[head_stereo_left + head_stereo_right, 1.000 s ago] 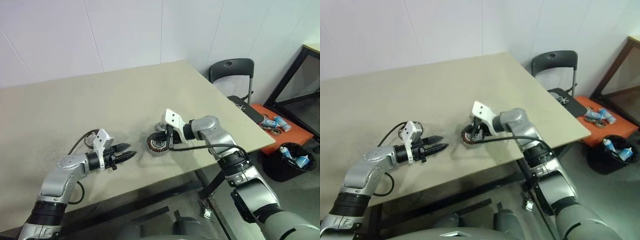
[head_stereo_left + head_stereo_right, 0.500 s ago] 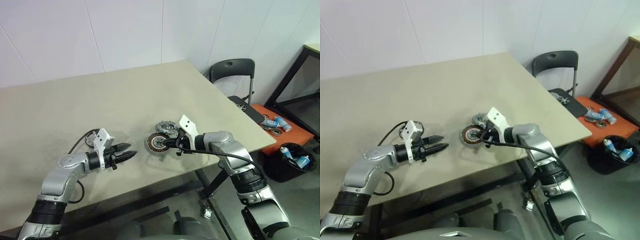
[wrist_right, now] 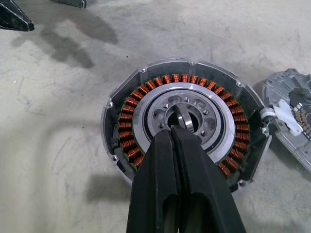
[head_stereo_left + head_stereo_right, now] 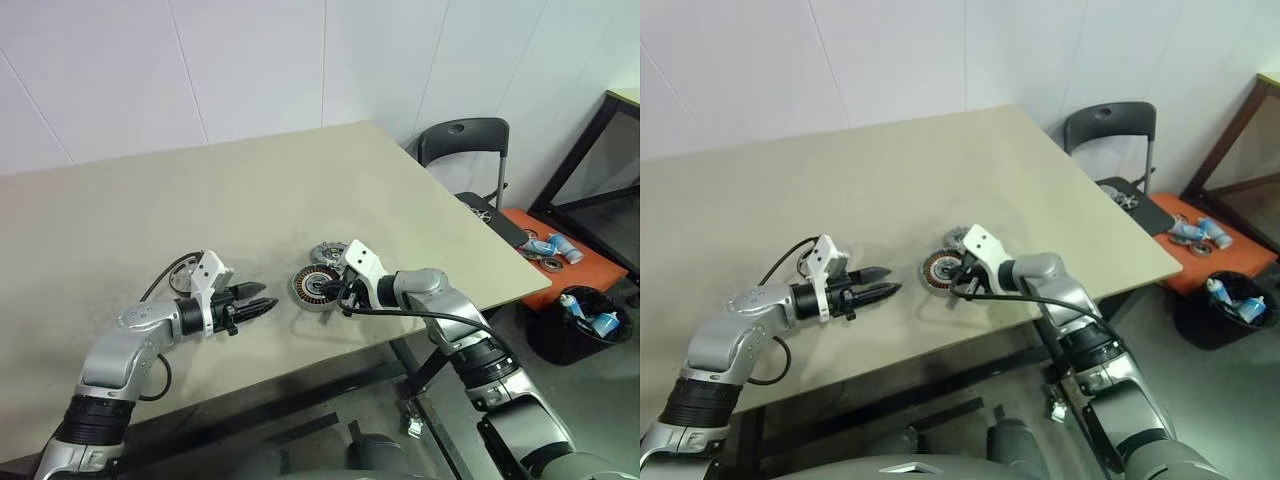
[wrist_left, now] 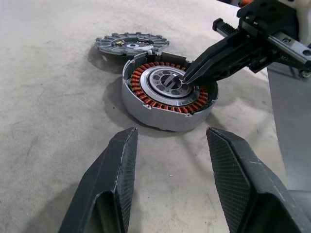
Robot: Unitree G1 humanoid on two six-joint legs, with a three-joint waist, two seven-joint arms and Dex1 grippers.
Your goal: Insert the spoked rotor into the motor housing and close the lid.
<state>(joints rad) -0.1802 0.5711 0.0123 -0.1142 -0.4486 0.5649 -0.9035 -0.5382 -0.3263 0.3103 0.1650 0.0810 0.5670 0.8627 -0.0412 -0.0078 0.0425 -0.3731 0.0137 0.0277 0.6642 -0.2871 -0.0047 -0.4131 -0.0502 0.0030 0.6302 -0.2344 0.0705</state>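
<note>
**Closed right gripper tips over the hub of the motor housing**

The motor housing (image 4: 317,287) lies flat on the beige table (image 4: 150,210), just right of centre in the left eye view, near the table's front edge. Its ring of copper-coloured windings faces up inside a silver rim, and a silver disc with small holes and a dark centre opening fills the middle. Just behind it, toward the upper right in that view, lies a flat grey round part (image 4: 328,252) with a notched edge; in the left wrist view it sits just beside the housing's far rim, and whether they touch I cannot tell. Whether this is the spoked rotor or a lid I cannot tell either.

The right gripper (image 3: 171,130) comes in from the right side of the left eye view, its two black fingers pressed together with nothing between them. Their tips sit over the housing's centre opening; in the left wrist view they reach the inner silver disc, though contact is not certain.

The left gripper (image 5: 171,137) hovers at the centre left of the left eye view, apart from the housing and pointing toward it. Its fingers (image 5: 119,160) stand apart and empty, low over the table.

At the right edge of the left eye view, a black chair (image 4: 462,142) stands beyond the table's corner.
</note>
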